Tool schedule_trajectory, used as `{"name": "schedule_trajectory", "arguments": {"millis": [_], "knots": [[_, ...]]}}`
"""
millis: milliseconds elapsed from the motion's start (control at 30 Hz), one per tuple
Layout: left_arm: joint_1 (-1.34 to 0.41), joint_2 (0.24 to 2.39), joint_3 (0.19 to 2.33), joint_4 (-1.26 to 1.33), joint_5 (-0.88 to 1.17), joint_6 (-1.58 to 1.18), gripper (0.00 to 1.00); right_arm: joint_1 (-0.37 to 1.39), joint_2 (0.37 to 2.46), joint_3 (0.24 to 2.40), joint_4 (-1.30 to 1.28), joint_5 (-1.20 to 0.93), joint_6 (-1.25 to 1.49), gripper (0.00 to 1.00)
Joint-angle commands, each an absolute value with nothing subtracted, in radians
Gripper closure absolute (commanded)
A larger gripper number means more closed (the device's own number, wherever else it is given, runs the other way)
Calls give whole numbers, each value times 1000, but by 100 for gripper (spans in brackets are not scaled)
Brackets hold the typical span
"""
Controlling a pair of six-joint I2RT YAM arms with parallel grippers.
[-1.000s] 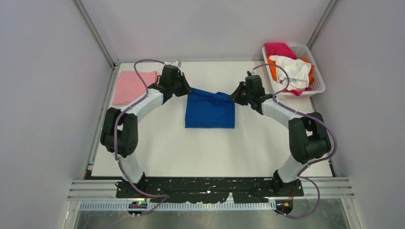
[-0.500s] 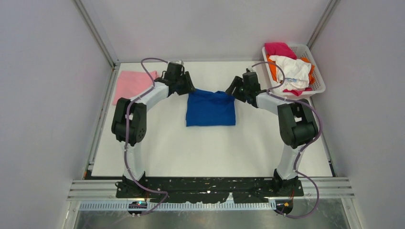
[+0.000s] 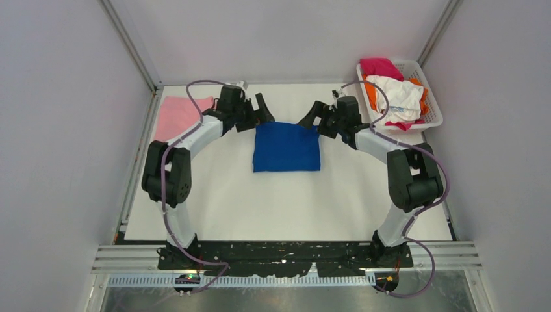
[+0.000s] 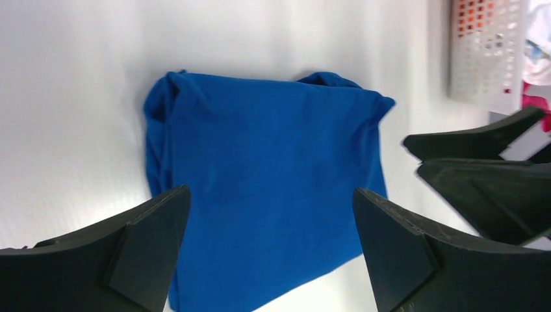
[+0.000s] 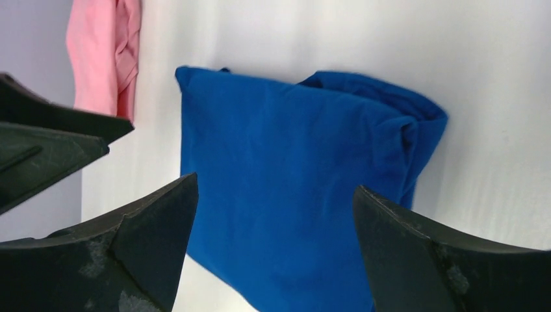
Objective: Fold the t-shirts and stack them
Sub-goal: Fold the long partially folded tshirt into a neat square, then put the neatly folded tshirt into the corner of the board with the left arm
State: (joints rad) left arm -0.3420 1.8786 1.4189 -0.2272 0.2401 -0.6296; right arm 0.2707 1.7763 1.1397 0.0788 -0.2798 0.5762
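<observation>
White table with a folded blue t-shirt, just released, at its middle.
The smooth table carries the blue t-shirt as a soft, flat rectangle, bunched at its far corners. The fold looks finished, so stacking likely comes next, perhaps with the folded pink t-shirt at far left. A slatted white basket holds crumpled tees. The left end effector and right end effector, pinched shut a second ago, now gape wide and empty above those corners.

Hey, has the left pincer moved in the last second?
Hardly. The left pincer has let go of the blue t-shirt and stayed about where it was, now open.
</observation>
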Motion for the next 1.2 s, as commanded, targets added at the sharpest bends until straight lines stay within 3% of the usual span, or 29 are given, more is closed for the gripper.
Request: {"name": "schedule_trajectory", "arguments": {"millis": [0, 300, 500, 667, 933, 1167], "knots": [[-339, 1883, 1431, -109, 385, -667, 0, 278, 1741, 1088, 203, -449, 598, 5], [-337, 2132, 1670, -232, 375, -673, 0, 270, 2010, 1330, 153, -414, 595, 4], [-337, 2205, 1743, -402, 341, -654, 0, 266, 2130, 1359, 139, -438, 623, 5], [-339, 2140, 1617, -415, 365, -633, 0, 271, 2089, 1256, 161, -451, 634, 4], [-371, 1861, 1212, -317, 360, -635, 0, 325, 1899, 957, 202, -448, 674, 5], [-389, 1695, 1100, -303, 311, -619, 0, 352, 1734, 877, 192, -411, 659, 5]]}}
